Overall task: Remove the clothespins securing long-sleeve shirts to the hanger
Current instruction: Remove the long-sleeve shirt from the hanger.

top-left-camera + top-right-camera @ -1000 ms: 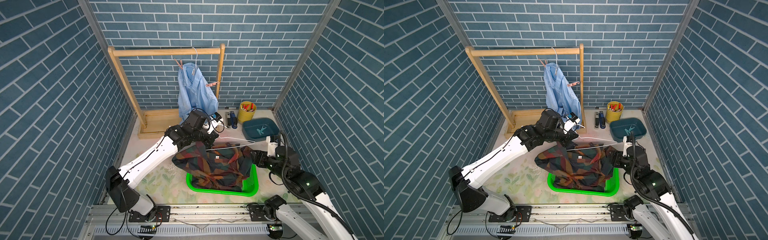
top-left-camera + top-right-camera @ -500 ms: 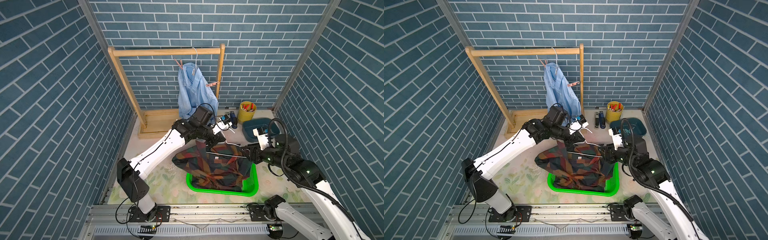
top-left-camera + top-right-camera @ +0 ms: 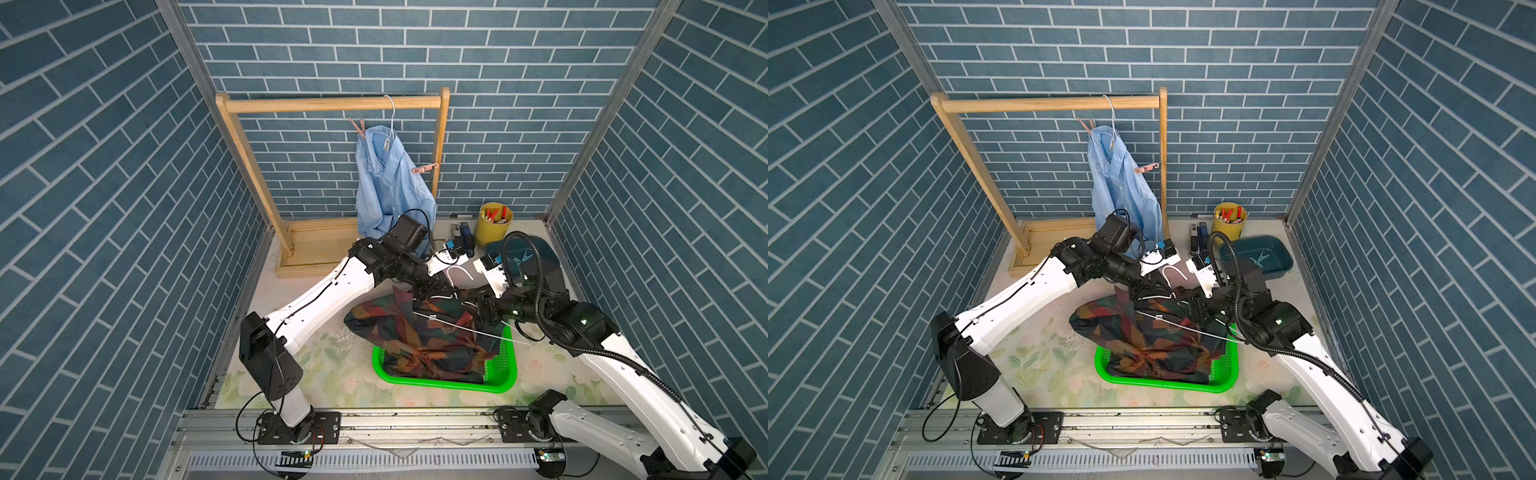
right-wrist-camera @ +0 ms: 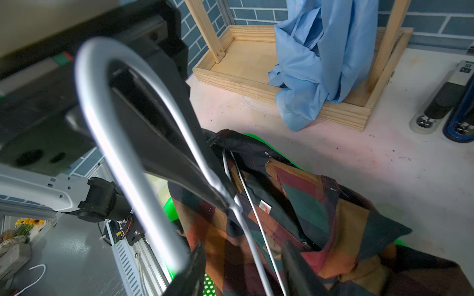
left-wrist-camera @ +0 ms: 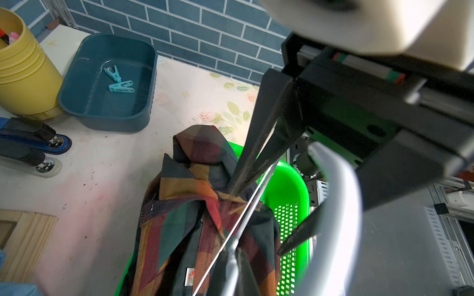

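Navy-orange plaid shirt point(image 3: 415, 332) on a white wire hanger point(image 3: 469, 328) – sagging into the green plastic basket point(image 3: 503, 365).
Left gripper point(image 4: 225, 198) clamps the hanger's neck; right gripper point(image 4: 243, 246) straddles its wire, jaws half-open. Teal clothespins point(image 5: 119, 82) lie in the dark teal tub point(image 5: 115, 123) – desk's back right corner.

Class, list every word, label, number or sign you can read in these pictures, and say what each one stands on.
No text here can be read.
Tag inside the plaid shirt: red marks, too small to read.
Neck label in the pale blue shirt: too small to read.
White label on the stapler: blue marks, blurred.
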Robot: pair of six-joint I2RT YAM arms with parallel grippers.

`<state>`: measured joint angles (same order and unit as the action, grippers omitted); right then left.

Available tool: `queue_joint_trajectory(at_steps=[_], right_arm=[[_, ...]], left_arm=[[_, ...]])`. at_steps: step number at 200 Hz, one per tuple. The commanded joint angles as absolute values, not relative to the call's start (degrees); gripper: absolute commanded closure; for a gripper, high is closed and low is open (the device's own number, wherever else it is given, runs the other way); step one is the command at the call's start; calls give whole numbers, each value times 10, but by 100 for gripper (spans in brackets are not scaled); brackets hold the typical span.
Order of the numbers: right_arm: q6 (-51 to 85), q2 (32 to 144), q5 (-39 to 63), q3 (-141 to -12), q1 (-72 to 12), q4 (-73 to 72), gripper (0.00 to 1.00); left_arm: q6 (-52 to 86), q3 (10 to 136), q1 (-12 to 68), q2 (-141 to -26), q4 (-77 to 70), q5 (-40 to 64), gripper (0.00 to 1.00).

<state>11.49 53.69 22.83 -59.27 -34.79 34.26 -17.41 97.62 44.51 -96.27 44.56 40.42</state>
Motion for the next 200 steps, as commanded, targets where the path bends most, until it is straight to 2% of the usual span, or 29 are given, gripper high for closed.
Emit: queue_joint_trajectory(at_steps=[1, 74, 104, 138, 181, 200], right_arm=[[88, 540, 243, -584, -354, 315, 55], [84, 549, 236, -577, -359, 314, 73], [85, 548, 235, -579, -360, 312, 83], [88, 545, 232, -576, -360, 309, 100], [93, 538, 226, -575, -360, 309, 100], [92, 529, 223, -575, -359, 318, 100]], left_arm=[[-181, 997, 444, -970, 458, 421, 100], [-175, 1009, 440, -966, 456, 435, 100], [-171, 1006, 441, -964, 456, 435, 100], [-166, 1003, 440, -966, 451, 437, 100], [-159, 1001, 441, -968, 445, 438, 100], [-158, 1004, 440, -970, 446, 429, 92]])
